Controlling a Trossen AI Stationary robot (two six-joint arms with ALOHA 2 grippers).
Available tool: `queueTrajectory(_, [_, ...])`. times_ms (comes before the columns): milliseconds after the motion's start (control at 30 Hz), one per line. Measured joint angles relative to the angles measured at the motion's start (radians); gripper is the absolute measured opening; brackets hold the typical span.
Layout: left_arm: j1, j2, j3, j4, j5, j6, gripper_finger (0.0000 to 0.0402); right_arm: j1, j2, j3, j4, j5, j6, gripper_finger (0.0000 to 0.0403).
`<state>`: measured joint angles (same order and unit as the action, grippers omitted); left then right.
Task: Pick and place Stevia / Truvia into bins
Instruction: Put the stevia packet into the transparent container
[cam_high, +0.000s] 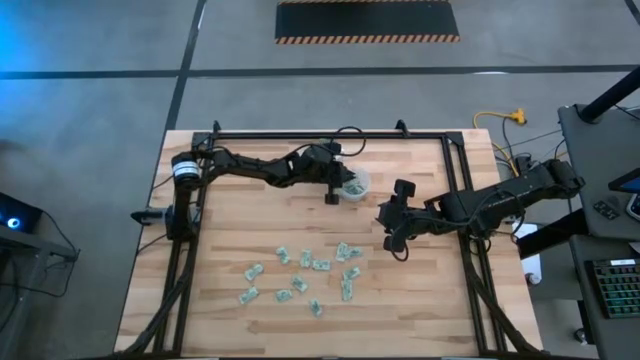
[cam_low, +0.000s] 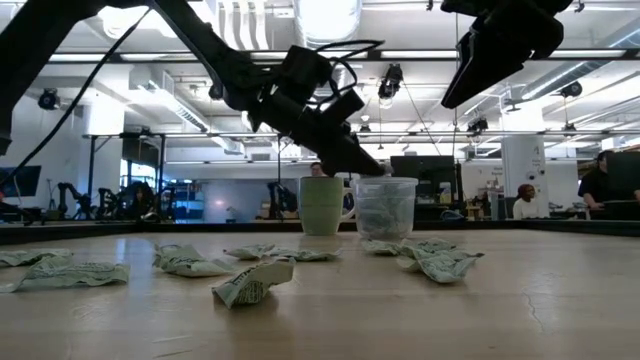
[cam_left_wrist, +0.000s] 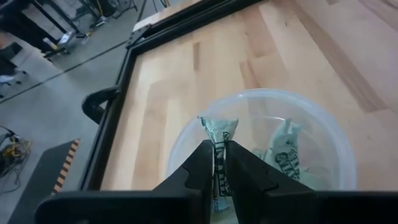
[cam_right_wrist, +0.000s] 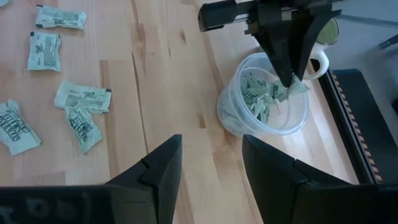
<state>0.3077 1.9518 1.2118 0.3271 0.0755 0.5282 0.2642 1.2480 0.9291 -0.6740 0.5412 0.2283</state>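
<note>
High view: left gripper (cam_high: 332, 197) over clear cup (cam_high: 355, 186) at bench (cam_high: 250, 225) far centre, jaws clenched on sachet (cam_left_wrist: 217, 138) above rim. Loose sachets (cam_high: 300, 275) scattered near centre. Right gripper (cam_high: 392, 232) right of cup, jaws spread, empty.

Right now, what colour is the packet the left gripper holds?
Pale green and white sachet, left gripper, left wrist view.

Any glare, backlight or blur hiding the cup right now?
Low view: bright ceiling lights leave both arms as silhouettes, though the clear cup stays readable. Left wrist view: the near gripper is sharp, cup rim soft. High view: blue glow at left edge only.
</note>
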Motion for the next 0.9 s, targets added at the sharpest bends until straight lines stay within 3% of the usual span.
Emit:
queueTrajectory(433, [-0.008,-0.029,0.003,-0.049,0.006,-0.001,0.0156,0.0,0.0,-0.001,0.004,0.0,0.002,0.016])
queueTrajectory(900, [-0.142,-0.405,-0.034,-0.649,0.011,-0.01,0.0167,0.0,0.096,-0.007,0.064,-0.003,-0.053,0.016])
